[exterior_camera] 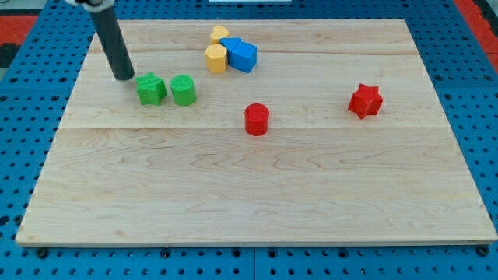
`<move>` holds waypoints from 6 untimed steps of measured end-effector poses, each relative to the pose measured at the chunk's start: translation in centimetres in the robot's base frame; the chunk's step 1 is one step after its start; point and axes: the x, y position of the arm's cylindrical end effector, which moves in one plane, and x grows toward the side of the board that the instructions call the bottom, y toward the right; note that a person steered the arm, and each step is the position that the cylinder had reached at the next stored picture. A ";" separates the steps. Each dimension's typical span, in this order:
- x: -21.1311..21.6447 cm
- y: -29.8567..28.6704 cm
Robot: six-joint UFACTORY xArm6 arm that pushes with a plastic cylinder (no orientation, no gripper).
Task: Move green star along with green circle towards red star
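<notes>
A pale wooden board is seen laid on a blue pegboard surface, and it fills most of the view. A dark rod is seen coming down from the view's top left corner. No claw is carried by the arm, so no open or closed state can be told; only my tip is shown, resting on the board.

The green star is taken as the landmark. It is found in the upper left part of the board, and my tip is placed just beside it, on its upper left, very close or touching; which of the two cannot be told. The green circle is set just to the view's right of the green star, with a thin gap between them.

Up and to the right of the green star, a small cluster is formed by a blue block, a yellow block touching it, and a yellow heart-like block behind. A red cylinder is placed to the right of the green star and a little lower. The red star is found far to the right of the green star, well apart from every other block.
</notes>
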 end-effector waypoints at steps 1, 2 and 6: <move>2.0 4.3; 2.0 9.4; 3.6 20.9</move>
